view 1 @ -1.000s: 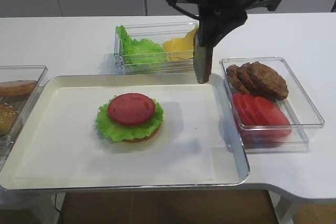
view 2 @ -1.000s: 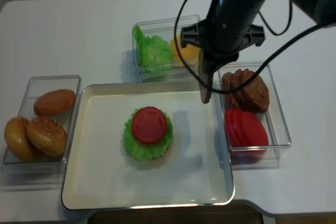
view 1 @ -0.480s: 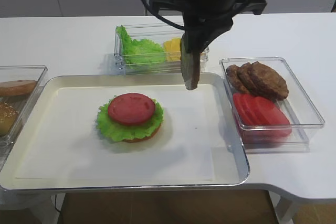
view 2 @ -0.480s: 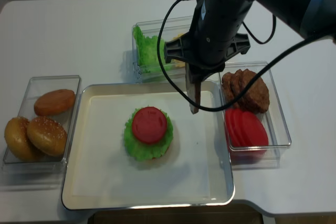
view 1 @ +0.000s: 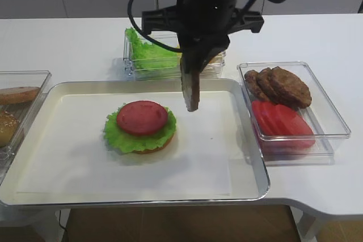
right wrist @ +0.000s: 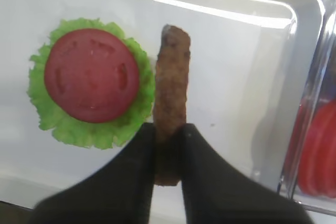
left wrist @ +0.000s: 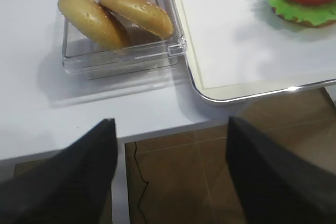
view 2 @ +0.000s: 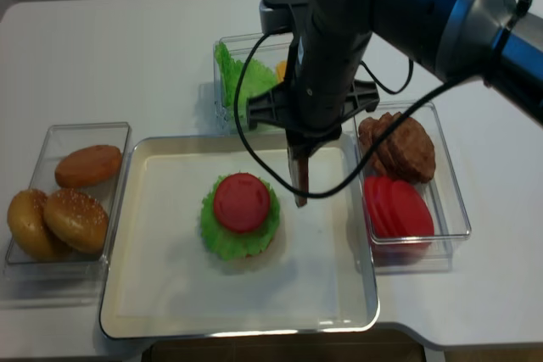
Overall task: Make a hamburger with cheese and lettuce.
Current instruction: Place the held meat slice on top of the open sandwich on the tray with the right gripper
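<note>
Far left there's a clear plastic box of tan sesame buns (view 2: 64, 209). On the cream metal tray (view 1: 68, 191) sits the hamburger (view 1: 140, 126), just bun, lettuce and tomato so far. At its 3 o'clock the right gripper (right wrist: 168, 145) hangs, clenched on a brown patty (right wrist: 171, 98) held edge-down. The left gripper's (left wrist: 168, 171) fingers are spread, holding nothing.

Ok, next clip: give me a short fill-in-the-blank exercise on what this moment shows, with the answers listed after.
1. The right hand is shut on a brown ____, held on edge above the tray.
2. The top layer of the hamburger is a red ____ slice.
3. Under that slice lies frilly green ____.
4. The box holding buns sits to the ____ of the tray in the exterior views.

Missing words: patty; tomato; lettuce; left
</note>
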